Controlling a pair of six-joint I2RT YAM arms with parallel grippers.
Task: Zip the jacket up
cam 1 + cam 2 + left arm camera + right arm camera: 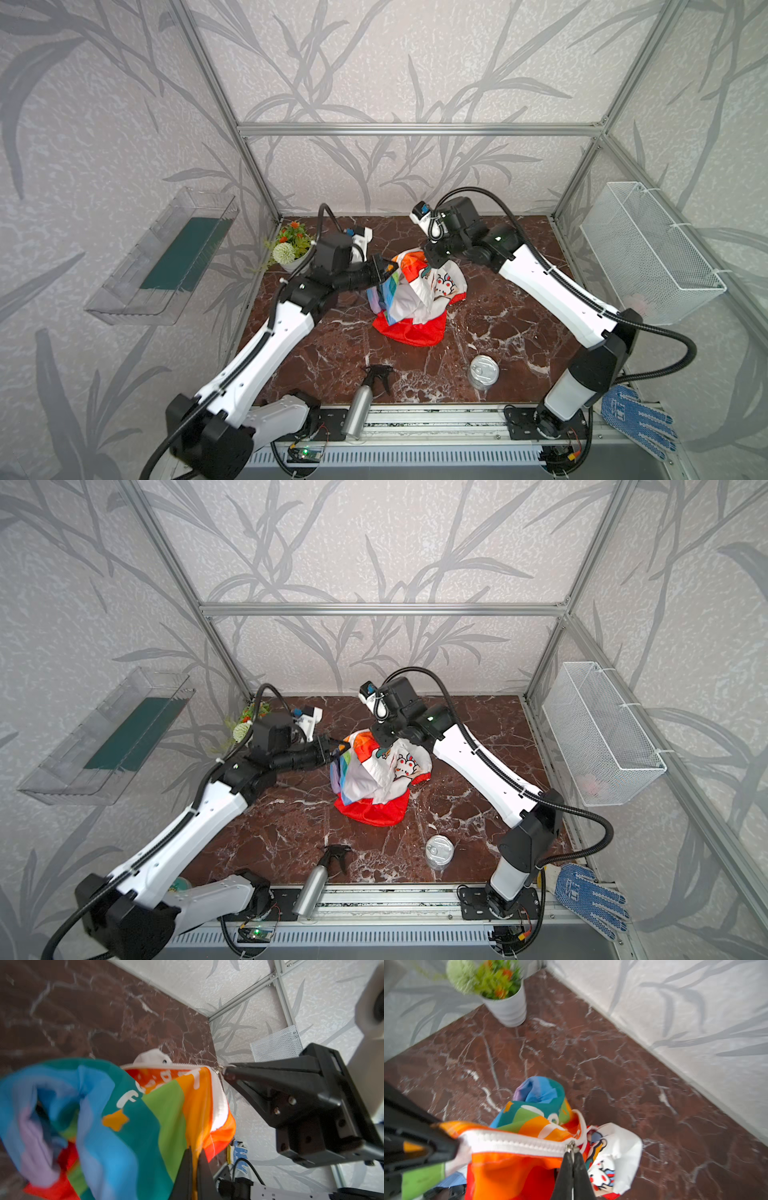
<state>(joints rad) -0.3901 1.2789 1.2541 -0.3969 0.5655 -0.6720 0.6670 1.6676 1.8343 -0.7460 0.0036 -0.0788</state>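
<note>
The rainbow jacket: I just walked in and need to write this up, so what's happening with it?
Both arms hold the jacket partly lifted off the marble table. The left gripper is shut on orange fabric by the white zipper, and the right gripper is shut on the metal zipper pull, with the zipper stretched between them. Past the pull the edges still part, so zipping is unfinished.

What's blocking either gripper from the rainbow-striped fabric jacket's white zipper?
Nothing visible. The right gripper is shut on the small metal zipper pull; the left gripper pinches the rainbow-striped fabric jacket at its orange edge.
</note>
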